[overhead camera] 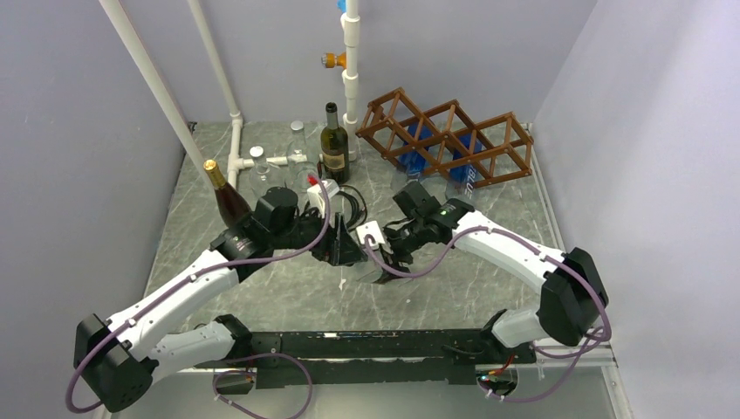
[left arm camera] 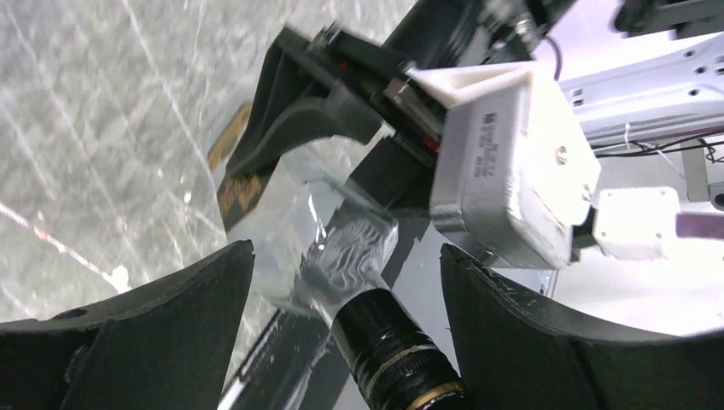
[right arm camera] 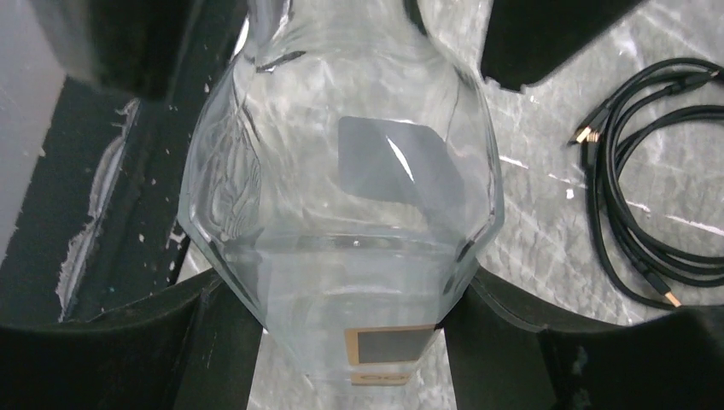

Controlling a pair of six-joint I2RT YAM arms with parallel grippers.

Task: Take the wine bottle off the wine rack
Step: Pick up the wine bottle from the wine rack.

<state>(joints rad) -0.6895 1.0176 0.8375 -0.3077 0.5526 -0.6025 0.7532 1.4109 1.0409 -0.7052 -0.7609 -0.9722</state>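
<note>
A clear glass wine bottle [overhead camera: 370,265] with a black and gold capped neck [left arm camera: 401,359] is held above the table's middle, between my two arms. My right gripper [overhead camera: 394,253] is shut on its wide clear body [right arm camera: 341,171], and both fingers [right arm camera: 196,342] press the glass. My left gripper [overhead camera: 349,250] is open; its fingers [left arm camera: 171,325] stand on either side of the neck with gaps on both sides. The brown lattice wine rack [overhead camera: 449,140] stands at the back right with blue bottles [overhead camera: 467,175] in its cells.
A dark wine bottle [overhead camera: 333,144] stands upright at the back centre. A gold-capped bottle [overhead camera: 229,201] stands by my left arm. Clear glass bottles and white pipes [overhead camera: 236,131] are at the back left. A black cable [right arm camera: 632,213] lies coiled on the marble table.
</note>
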